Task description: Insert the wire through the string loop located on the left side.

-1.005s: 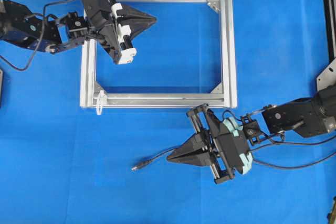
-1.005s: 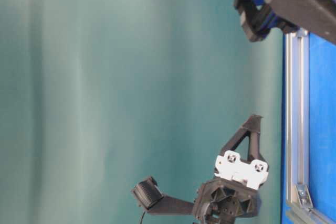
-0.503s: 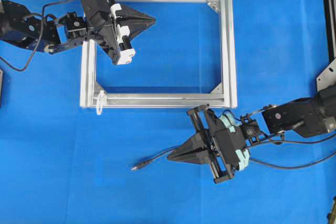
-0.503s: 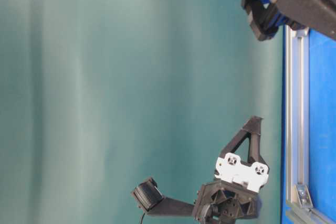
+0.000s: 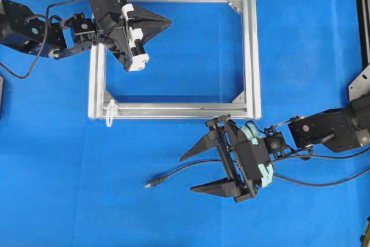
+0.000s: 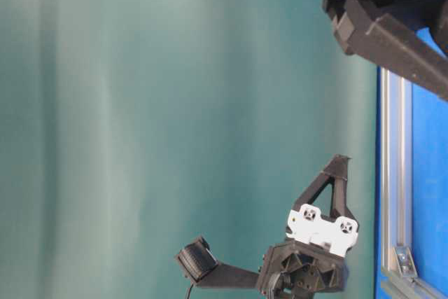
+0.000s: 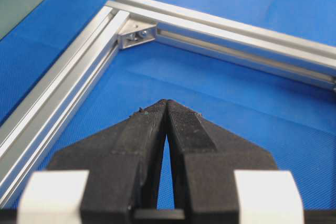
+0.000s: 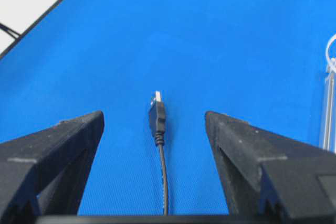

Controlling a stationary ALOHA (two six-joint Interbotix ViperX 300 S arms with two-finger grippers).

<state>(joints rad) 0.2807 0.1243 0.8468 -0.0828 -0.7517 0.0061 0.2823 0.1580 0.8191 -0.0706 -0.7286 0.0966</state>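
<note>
While I watch from the overhead camera, the biggest thing on my screen is the blue table (image 5: 173, 212) — one surface, filling nearly the whole view. On it lies one silver frame (image 5: 252, 50), a rectangle of four bars, sitting toward twelve o'clock of centre.

I count two arms. The left arm (image 5: 29, 27) comes in from ten o'clock, and its left gripper (image 5: 167, 22) hangs over the frame's upper left part with both fingers pressed together to a point, nothing between them; the left wrist view shows the two black pads meeting over bare blue cloth inside the frame's corner. The right arm (image 5: 329, 131) enters from four o'clock. Its right gripper (image 5: 188, 174) stands spread wide — two fingers well apart, holding nothing.

One wire (image 5: 173, 172) lies flat on the table at about six o'clock, running out between those spread fingers, its small plug tip (image 8: 156, 96) pointing toward eight o'clock in the overhead view.

One string loop (image 5: 108, 114), small and white, sits at the frame's lower left corner, well apart from the plug.
</note>
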